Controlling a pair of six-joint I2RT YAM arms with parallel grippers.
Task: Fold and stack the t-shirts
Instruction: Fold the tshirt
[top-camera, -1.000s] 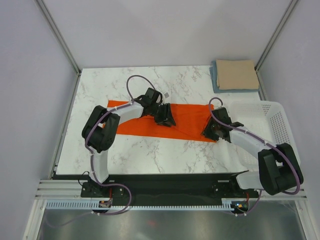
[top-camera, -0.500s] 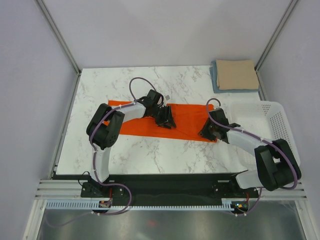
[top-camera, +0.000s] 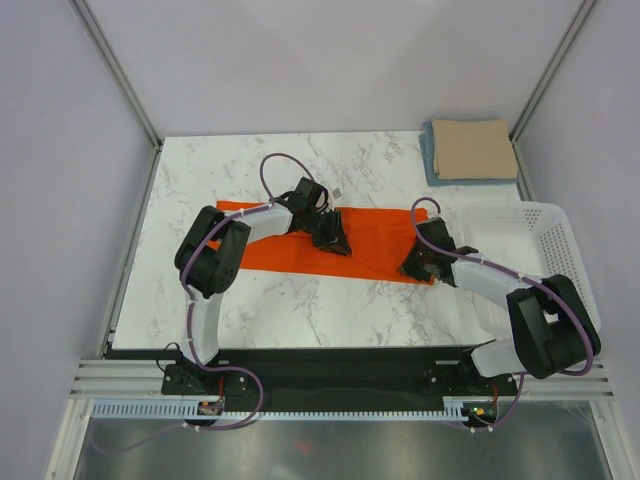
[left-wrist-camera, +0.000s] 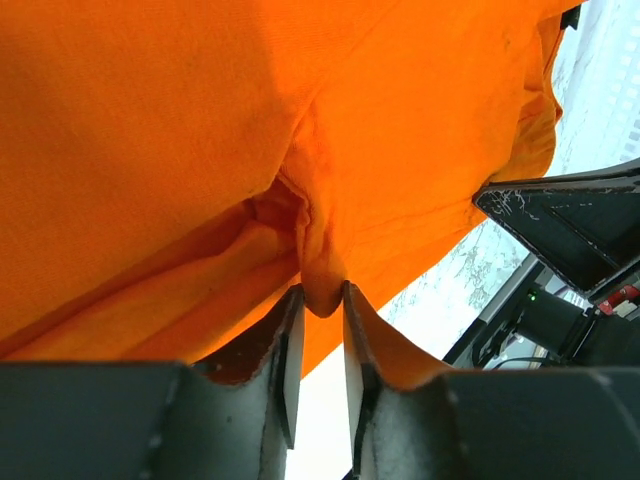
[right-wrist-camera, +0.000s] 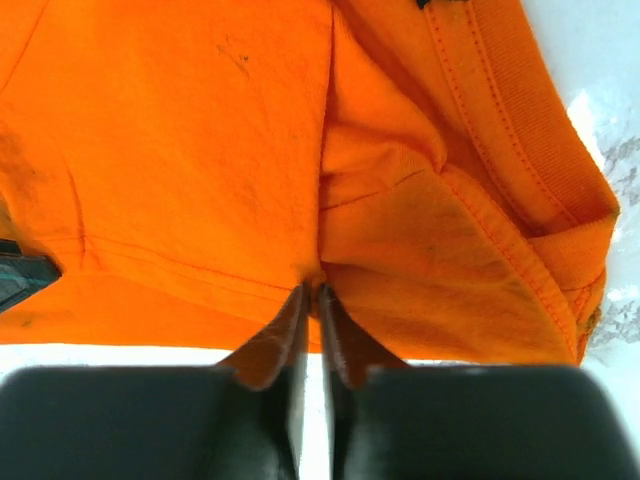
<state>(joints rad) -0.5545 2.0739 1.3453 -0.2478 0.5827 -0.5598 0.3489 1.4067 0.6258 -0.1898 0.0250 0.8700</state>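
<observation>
The bright orange t-shirt (top-camera: 375, 240) lies as a long folded band across the middle of the marble table. My left gripper (top-camera: 334, 241) is shut on a pinched fold of the orange t-shirt (left-wrist-camera: 200, 140) near its middle. My right gripper (top-camera: 418, 264) is shut on a fold of the orange t-shirt (right-wrist-camera: 190, 130) at its right end, near the collar (right-wrist-camera: 500, 120). The tan-beige t-shirt (top-camera: 473, 148) lies folded on top of the folded light blue t-shirt (top-camera: 430, 160) at the far right corner.
A white perforated basket (top-camera: 540, 250) stands at the right edge of the table, beside my right arm. The marble table (top-camera: 300, 300) shows bare in front of and behind the orange shirt. Grey walls close in both sides.
Both grippers have shifted slightly with the orange shirt; its right end has stayed in place. The stack at the far right has not moved.
</observation>
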